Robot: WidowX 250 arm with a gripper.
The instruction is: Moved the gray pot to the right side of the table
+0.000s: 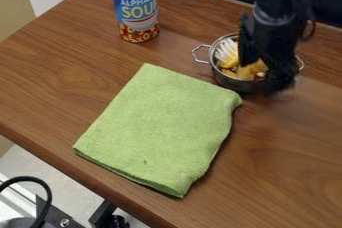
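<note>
The hand (272, 76) hangs down over the right part of the metal pot (222, 71), dark and smeared (whether it is spread, pressed together or pinching the pot, I cannot tell). The pot sits toward the upper right of the wooden table (280, 172), with white, yellow and orange toy food (246, 68) inside. Just beside it lies a green cloth (160, 127); farther left stands an upright soup can (136, 9).

The black arm (280, 2) has a greyish rim (272, 21), thin loop (311, 31) and black end effector (274, 74).
</note>
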